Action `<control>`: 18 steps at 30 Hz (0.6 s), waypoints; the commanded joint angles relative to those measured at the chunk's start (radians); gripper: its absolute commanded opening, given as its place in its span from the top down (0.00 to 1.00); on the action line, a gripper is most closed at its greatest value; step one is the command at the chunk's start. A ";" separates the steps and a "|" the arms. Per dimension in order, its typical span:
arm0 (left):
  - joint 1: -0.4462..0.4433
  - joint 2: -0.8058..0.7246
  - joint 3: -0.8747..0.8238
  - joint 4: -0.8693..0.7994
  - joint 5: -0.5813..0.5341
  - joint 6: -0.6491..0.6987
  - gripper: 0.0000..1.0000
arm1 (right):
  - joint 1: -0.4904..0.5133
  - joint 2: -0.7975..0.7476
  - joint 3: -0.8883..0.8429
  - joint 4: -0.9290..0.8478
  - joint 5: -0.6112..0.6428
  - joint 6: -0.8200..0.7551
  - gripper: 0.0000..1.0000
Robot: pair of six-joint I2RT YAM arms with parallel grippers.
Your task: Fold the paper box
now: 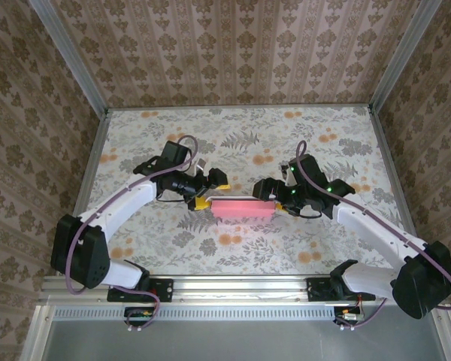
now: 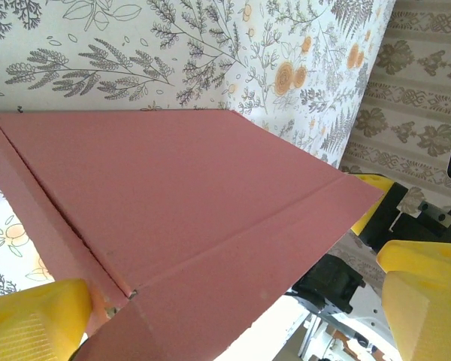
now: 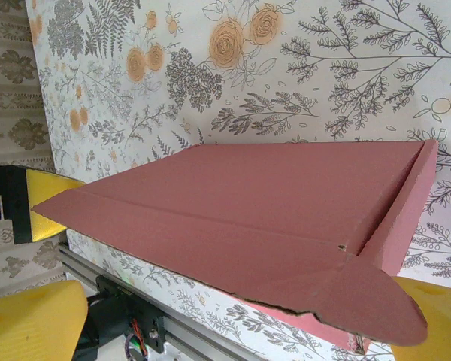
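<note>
Left fingers (image 2: 30, 323) stand spread wide at the left end of the paper box (image 1: 243, 208) (one touching a corner), not clamped. Right fingers (image 3: 31, 325) are parted too, straddling the box's other end. Pink side showing, the box lies mid-way across the flowered counter (image 1: 210, 128), between both pairs.
</note>
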 commanded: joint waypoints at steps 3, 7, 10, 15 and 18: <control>0.009 0.015 0.017 0.016 0.027 0.022 0.00 | -0.003 0.005 0.014 0.014 -0.006 -0.001 0.00; 0.014 0.010 0.024 -0.001 0.025 0.035 0.00 | -0.008 0.000 0.024 -0.008 0.002 -0.015 0.00; 0.020 0.001 0.025 -0.020 0.020 0.050 0.00 | -0.013 -0.005 0.030 -0.027 0.010 -0.027 0.00; 0.032 -0.024 0.015 -0.031 0.011 0.059 0.00 | -0.021 -0.017 0.029 -0.035 0.016 -0.043 0.00; 0.037 -0.030 0.012 -0.031 0.009 0.062 0.00 | -0.024 -0.021 0.028 -0.035 0.019 -0.047 0.00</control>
